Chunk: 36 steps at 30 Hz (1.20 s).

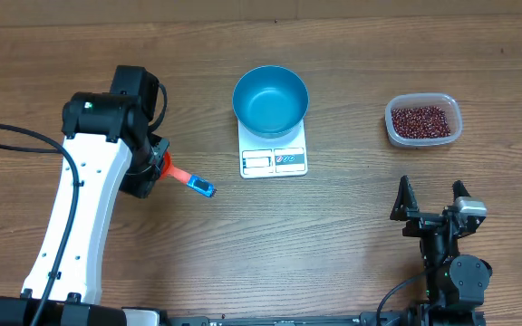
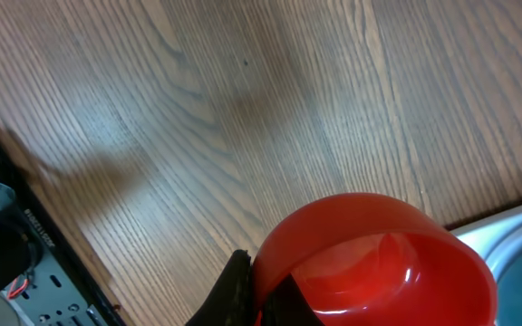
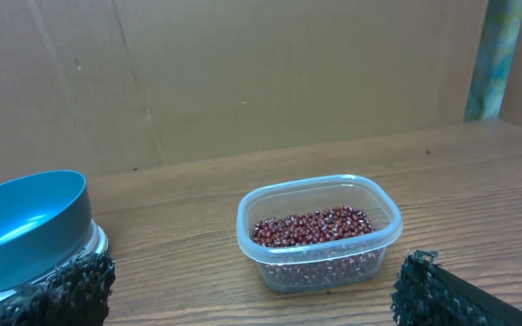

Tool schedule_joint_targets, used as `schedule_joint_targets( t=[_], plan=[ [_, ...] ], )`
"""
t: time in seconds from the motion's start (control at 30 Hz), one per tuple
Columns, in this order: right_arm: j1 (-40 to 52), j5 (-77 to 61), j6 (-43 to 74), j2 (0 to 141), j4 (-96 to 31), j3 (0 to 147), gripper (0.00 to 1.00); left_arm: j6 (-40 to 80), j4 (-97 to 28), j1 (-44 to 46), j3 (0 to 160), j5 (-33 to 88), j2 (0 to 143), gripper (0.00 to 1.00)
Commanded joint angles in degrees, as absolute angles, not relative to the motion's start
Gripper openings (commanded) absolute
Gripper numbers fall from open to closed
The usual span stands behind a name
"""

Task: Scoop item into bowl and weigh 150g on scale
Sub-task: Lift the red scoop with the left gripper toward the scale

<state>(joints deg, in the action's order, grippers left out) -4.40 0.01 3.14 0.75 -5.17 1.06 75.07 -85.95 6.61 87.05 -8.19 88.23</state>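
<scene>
Here, wood-grain table [image 1: 333, 254] under scale [image 1: 274, 162], brown wall [image 3: 243, 72] behind.

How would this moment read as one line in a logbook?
left gripper: shut on empty red scoop | right gripper: open, empty | bowl: empty, on scale | beans: in clear tub

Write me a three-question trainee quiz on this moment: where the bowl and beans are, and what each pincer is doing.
1. True or false: the blue bowl sits on the white scale.
2. Where are the beans? A) in the blue bowl B) in the clear tub C) loose on the table
3. Which pincer is open and holds nothing?
Key: 1 true. 2 B. 3 the right pincer; the left pincer is shut on the empty red scoop.
</scene>
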Motion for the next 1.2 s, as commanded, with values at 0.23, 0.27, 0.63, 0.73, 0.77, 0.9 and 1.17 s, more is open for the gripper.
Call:
schedule_joint_targets(
  t=[0.23, 0.27, 0.63, 0.73, 0.77, 0.9, 1.17],
  plan=[
    [-4.3, 0.1, 2.9, 0.6, -4.8, 0.4, 1.00, 76.3, -86.7, 7.2, 88.3, -9.2, 87.3, 0.04],
    [-4.4, 0.4, 2.9, 0.6, -4.8, 0.4, 1.00, 76.3, -86.6, 7.2, 88.3, -9.2, 87.3, 0.04],
    [-4.3, -4.0, 6.7, 0.6, -2.2, 2.0, 1.00, 78.5, -86.8, 7.2, 88.3, -7.8, 87.3, 0.04],
    [-4.3, -4.2, 6.7, 0.6, -3.1, 4.6, 1.00, 78.9, -86.7, 7.2, 88.3, -7.2, 87.3, 0.04],
    [-4.3, -4.2, 6.7, 0.6, -5.0, 6.1, 1.00, 78.9, -86.7, 7.2, 88.3, -7.5, 87.3, 0.04],
    [-4.3, -4.2, 7.7, 0.6, -13.4, 11.2, 1.00, 79.8, -87.0, 7.2, 88.3, -6.1, 87.3, 0.04],
    [-4.3, -5.6, 12.0, 3.8, -24.7, 18.2, 1.00, 82.6, -86.9, 7.2, 88.3, -3.6, 87.3, 0.04]
  ],
)
